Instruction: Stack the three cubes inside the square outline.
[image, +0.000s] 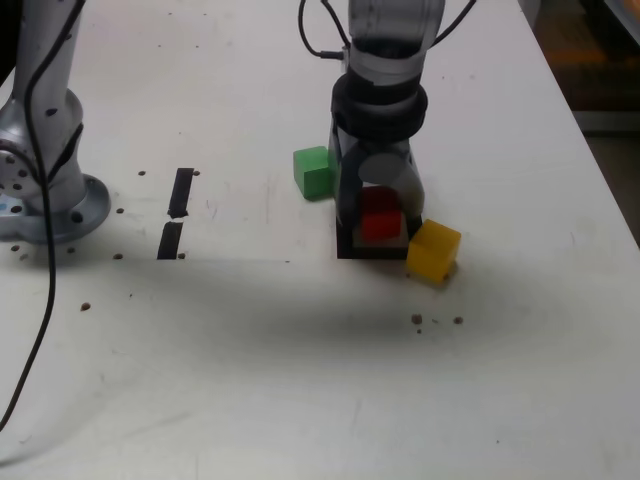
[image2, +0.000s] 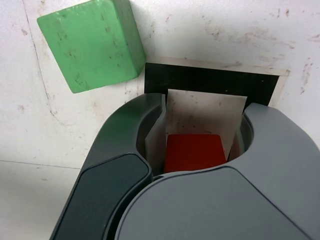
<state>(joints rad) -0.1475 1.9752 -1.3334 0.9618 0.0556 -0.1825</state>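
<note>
My gripper (image: 380, 203) points down over the square outline (image: 372, 251), a black tape frame with white inside. The red cube (image: 381, 220) sits between the jaws, low inside the outline, and the jaws are shut on it. In the wrist view the red cube (image2: 194, 152) shows between the two grey fingers (image2: 125, 145), above the white inside of the square outline (image2: 210, 80). The green cube (image: 314, 171) rests on the table just off the outline's far corner, at the exterior view's left, and the wrist view shows the green cube (image2: 90, 45) too. The yellow cube (image: 433, 251) lies tilted against the outline's near right corner.
Two short black tape strips (image: 181, 192) (image: 170, 240) lie at the exterior view's left. The arm's silver base (image: 45, 190) stands at the far left with a black cable (image: 40, 330) trailing forward. The white table's right edge (image: 600, 180) runs diagonally.
</note>
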